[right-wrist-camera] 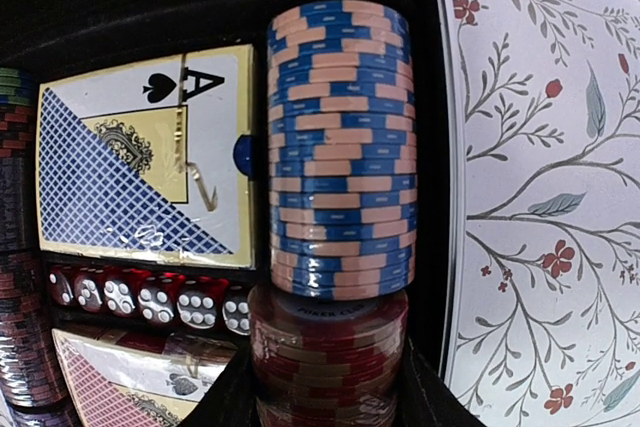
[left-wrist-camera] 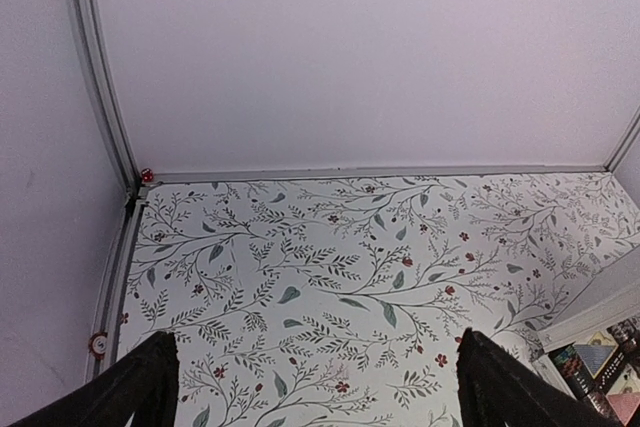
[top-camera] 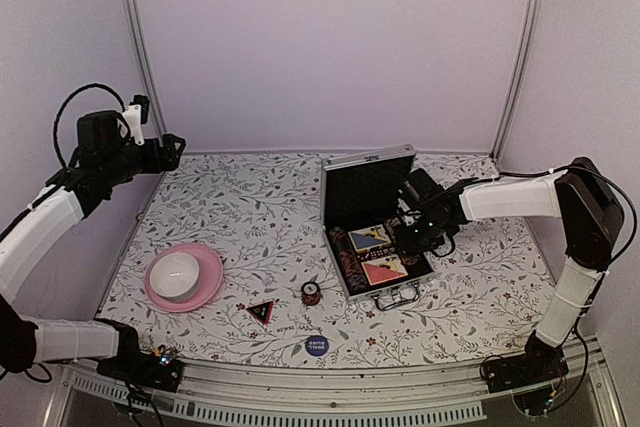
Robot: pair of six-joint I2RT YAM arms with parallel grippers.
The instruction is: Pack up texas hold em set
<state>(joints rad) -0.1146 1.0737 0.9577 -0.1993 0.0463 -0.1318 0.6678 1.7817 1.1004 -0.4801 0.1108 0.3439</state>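
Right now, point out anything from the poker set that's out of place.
Three pieces lie loose on the table, outside the open case: a red-black triangle, a small dark piece beside it, and a blue disc near the front edge.

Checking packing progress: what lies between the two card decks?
A row of red dice, between blue deck and red deck; right wrist view.

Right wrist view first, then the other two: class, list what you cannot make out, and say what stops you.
- Right wrist view: the right gripper has its fingers cut off by the bottom edge; whether they press the red chip stack is unclear.
- Top view: the blue disc has print too small to read.
- Left wrist view: the case is cut off by the right edge.
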